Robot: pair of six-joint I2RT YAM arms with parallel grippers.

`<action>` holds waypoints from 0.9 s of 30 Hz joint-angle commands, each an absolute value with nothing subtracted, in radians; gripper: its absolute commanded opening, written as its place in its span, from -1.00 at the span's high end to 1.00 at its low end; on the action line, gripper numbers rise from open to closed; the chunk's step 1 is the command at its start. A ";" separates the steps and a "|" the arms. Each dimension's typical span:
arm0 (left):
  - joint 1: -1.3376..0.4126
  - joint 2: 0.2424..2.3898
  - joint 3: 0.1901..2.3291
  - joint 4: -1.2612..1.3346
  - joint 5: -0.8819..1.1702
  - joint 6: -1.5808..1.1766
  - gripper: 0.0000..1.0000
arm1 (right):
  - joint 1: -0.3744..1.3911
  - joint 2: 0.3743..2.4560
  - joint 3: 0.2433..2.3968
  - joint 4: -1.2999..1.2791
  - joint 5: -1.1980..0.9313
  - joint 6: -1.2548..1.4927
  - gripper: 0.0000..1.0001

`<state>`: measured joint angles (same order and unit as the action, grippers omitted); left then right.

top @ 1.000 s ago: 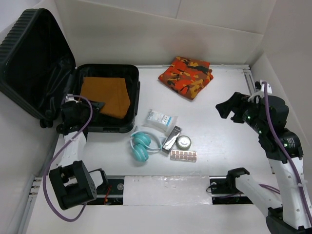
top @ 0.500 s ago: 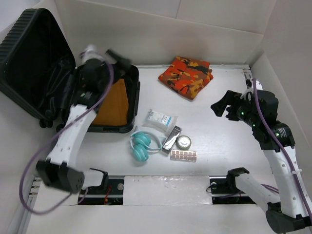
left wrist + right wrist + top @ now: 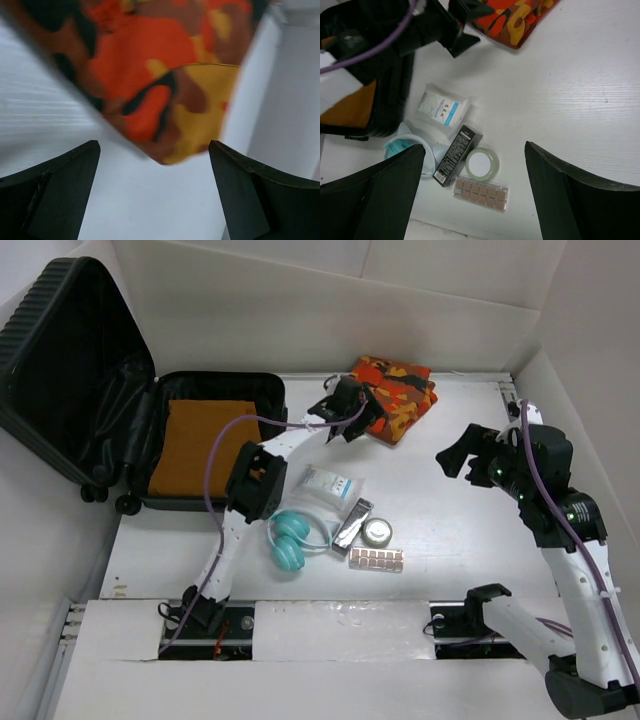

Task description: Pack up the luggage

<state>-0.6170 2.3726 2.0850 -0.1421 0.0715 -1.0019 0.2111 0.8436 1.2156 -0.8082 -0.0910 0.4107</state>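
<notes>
Since the earlier frame, the left gripper (image 3: 362, 415) is found shifted from over the luggage (image 3: 70, 350) to the far edge of the table (image 3: 450, 540), just beside the near corner of the folded orange camouflage cloth (image 3: 398, 392). Its jaws are seen spread wide in the left wrist view, with nothing held between them and the cloth corner just ahead of the fingertips. The right gripper (image 3: 460, 450) is noted at much the same place near the right edge, raised above the table, jaws likewise wide apart and empty. The luggage is recorded at the far left corner, lying open, its lid tilted back toward the left wall. A folded orange-brown cloth (image 3: 205, 445) is seen lying flat in its lower half. Toward the middle of the table a group is noted: a white wipes packet (image 3: 330, 483), teal headphones (image 3: 290, 537), a black oblong box (image 3: 352, 523), a round tin (image 3: 377, 531) and a clear pack of brown squares (image 3: 376, 559), the last four close together.
</notes>
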 commanded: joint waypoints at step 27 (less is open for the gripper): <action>-0.566 2.692 2.235 -0.019 -0.064 -1.655 0.29 | 0.221 0.830 1.287 -0.864 -0.008 0.434 -0.74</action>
<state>-0.6079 2.6606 2.2169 -0.0181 0.0109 -1.6463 0.2111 0.8330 1.2381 -0.8627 -0.0242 0.4229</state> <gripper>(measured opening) 0.371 0.871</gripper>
